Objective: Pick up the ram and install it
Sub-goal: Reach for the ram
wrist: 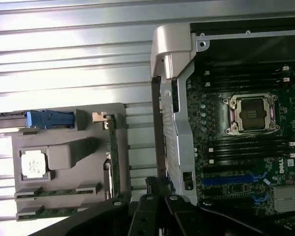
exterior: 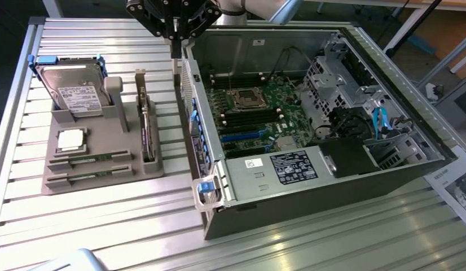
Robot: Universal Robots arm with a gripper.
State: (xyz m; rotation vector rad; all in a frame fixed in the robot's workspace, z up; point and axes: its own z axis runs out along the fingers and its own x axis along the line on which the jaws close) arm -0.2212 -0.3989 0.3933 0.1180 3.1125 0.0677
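The ram [exterior: 88, 159] sits in its tray [exterior: 97, 141]; claw [exterior: 175, 53] closed, empty.

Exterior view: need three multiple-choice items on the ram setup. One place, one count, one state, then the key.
1. The ram sticks sit:
A. in the gray holder, to the exterior view's left of the computer case
B. inside that case
C. behind that case

2. Ram sticks in the holder:
A. one
B. two
C. four

3. The case is:
A. closed
B. open, with the motherboard exposed
C. upside down

Key:
1 A, the sticks lie in the holder's front slots, outside the case.
2 B, two green sticks lie one in front of the other.
3 B, the board is in plain sight through the open side.
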